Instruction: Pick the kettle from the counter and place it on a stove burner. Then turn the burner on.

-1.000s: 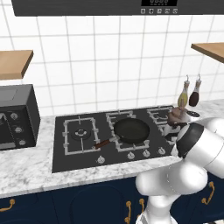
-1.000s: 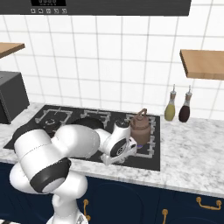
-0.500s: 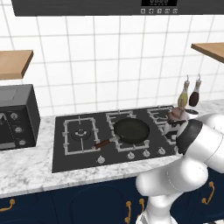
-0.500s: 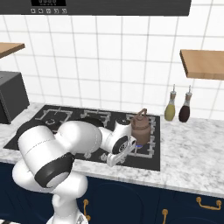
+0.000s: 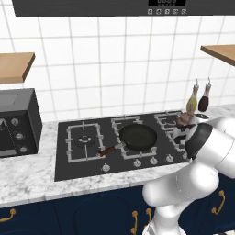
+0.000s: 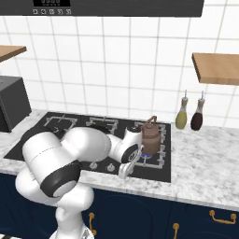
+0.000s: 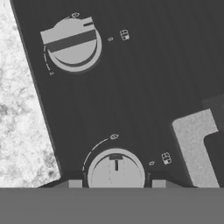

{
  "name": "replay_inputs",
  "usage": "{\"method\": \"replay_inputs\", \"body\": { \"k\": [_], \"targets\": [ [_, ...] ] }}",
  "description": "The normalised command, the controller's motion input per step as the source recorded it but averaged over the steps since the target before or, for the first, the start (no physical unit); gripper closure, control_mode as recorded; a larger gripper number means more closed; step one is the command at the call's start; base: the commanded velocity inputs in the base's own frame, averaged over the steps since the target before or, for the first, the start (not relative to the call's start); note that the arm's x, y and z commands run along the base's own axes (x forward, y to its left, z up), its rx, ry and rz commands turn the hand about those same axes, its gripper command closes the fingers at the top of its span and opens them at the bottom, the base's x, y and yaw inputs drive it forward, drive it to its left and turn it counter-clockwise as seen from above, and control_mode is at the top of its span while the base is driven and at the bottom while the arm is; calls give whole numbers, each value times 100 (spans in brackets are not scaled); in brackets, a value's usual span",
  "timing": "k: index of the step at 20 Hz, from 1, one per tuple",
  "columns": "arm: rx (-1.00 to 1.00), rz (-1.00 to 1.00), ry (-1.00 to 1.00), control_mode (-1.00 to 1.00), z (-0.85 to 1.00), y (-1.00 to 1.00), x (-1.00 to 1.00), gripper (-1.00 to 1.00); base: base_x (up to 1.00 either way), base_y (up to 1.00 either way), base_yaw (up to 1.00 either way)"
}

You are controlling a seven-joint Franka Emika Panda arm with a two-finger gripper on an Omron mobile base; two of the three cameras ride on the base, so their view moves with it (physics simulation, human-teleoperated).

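- The kettle [image 6: 150,136] sat on the right-hand stove burner [image 6: 156,148], blue flame beneath
- The gripper [image 7: 116,183] straddled a silver knob [image 7: 116,170], jaws apparently clamped on it

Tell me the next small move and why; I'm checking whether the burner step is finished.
Probably open the gripper and lift off the knob: the kettle sits on the stove burner, and a small blue flame seems to show beneath it.
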Motion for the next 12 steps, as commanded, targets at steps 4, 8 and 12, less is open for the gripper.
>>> {"method": "replay_inputs", "body": {
  "k": [4, 8, 12],
  "targets": [
    [-1, 8, 0, -100, 0, 0, 0, 100, 0, 0, 0],
    [0, 0, 0, -100, 0, 0, 0, -100, 0, 0, 0],
    [0, 0, 0, -100, 0, 0, 0, -100, 0, 0, 0]
  ]
}}
